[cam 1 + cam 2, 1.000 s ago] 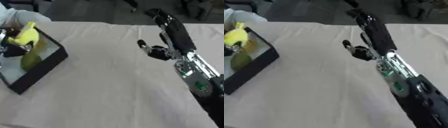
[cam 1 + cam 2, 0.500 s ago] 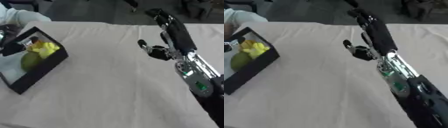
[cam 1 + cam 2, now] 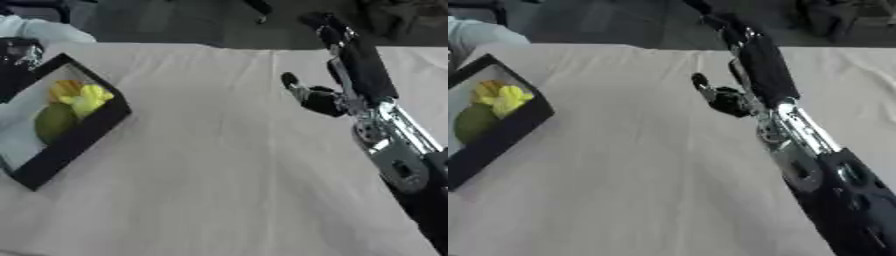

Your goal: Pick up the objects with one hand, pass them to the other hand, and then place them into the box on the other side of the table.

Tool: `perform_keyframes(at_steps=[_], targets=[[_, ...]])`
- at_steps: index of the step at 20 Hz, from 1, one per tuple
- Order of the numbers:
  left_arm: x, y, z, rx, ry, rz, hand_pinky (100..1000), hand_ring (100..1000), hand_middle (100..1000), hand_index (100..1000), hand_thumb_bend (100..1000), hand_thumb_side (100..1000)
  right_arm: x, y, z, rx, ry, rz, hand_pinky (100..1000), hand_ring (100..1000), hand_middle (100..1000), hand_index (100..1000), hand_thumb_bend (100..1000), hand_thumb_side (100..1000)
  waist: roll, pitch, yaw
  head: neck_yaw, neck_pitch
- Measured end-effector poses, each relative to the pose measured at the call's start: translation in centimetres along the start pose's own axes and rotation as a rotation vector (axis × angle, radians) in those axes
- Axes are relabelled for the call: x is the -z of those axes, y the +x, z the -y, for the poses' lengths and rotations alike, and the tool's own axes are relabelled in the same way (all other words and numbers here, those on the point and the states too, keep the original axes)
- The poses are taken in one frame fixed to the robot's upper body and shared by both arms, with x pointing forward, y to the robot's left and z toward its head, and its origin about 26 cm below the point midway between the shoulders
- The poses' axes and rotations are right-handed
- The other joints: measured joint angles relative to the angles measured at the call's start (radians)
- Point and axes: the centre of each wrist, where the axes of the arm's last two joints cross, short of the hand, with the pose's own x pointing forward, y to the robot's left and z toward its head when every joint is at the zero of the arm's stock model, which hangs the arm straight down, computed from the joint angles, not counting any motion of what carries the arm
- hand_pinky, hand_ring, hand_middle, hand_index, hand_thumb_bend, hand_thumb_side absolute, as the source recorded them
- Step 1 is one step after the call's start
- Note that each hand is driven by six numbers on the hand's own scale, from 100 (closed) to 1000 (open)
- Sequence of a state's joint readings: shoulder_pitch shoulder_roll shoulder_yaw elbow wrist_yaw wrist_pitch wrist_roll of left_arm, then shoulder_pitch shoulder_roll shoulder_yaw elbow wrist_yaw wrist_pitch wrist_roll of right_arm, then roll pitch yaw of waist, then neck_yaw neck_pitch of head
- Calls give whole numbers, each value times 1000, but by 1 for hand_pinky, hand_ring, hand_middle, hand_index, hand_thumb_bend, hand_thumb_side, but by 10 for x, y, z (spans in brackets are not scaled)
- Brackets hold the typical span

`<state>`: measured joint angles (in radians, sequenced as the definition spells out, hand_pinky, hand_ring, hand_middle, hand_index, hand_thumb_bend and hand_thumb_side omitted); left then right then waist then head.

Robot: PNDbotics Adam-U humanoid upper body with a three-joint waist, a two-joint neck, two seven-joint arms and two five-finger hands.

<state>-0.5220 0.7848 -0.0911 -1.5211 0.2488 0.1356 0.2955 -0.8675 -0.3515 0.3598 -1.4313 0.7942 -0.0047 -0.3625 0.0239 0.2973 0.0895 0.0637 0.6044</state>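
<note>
- Three objects, a green rounded fruit [image 3: 52, 121], a yellow piece [image 3: 90, 99] and an orange piece [image 3: 63, 89], lie in the black rectangular box [image 3: 80, 137] at table's left.
- Right hand [image 3: 343, 65] hangs over the cloth-covered table [image 3: 219, 175], fingers straight, empty.
- Left hand: partly visible at the far left edge, by the box.

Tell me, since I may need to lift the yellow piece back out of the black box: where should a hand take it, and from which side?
Probably from above: the yellow piece lies on top, against the green fruit, with the black box walls blocking the sides. Pinch its raised upper end.
</note>
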Motion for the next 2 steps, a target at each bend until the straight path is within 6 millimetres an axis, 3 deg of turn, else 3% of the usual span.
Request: perform_keyframes(at_steps=[2], targets=[[-8,10,6,-151,-48,45,955,779,907,891,217,894,-2,-10,8,19,-29,-67,774,829,822,885,100,100,-1,0,0,-13,0]])
